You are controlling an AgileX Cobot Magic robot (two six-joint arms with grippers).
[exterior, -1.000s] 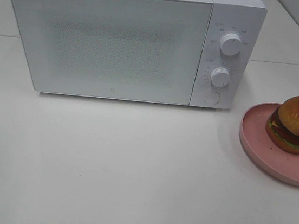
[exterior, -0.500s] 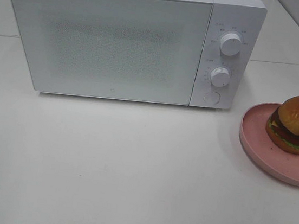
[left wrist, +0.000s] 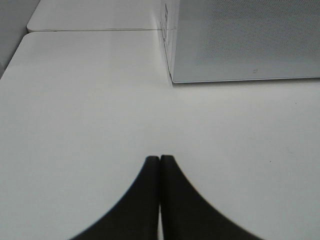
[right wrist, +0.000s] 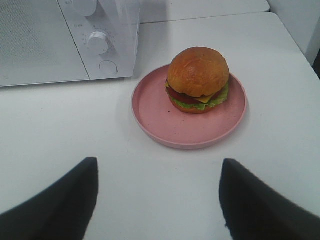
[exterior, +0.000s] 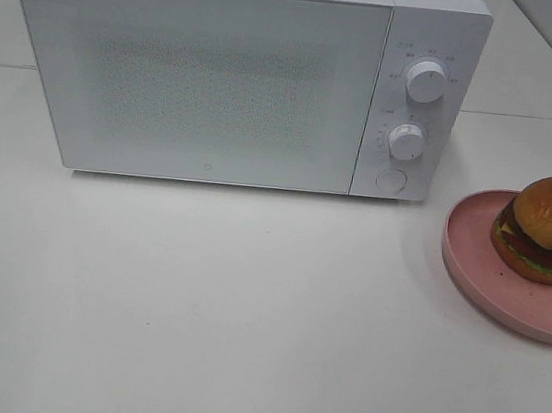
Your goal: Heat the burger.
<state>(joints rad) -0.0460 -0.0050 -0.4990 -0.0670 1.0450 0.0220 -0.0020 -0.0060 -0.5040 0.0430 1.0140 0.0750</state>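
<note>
- White table [exterior: 243, 313] carries everything.
- Microwave [exterior: 211, 78], door closed, stands at the table's back edge.
- Pink plate [exterior: 471, 261] sits near the right edge.
- Burger [exterior: 548, 228] rests on that plate.
- Right gripper [right wrist: 157, 172]: fingers spread apart, empty.
- Left gripper [left wrist: 159, 159]: fingers pressed together, empty.

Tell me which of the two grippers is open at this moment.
The right gripper is open: its two dark fingers stand far apart, facing the burger on the pink plate. The left gripper has its fingers pressed together.
</note>
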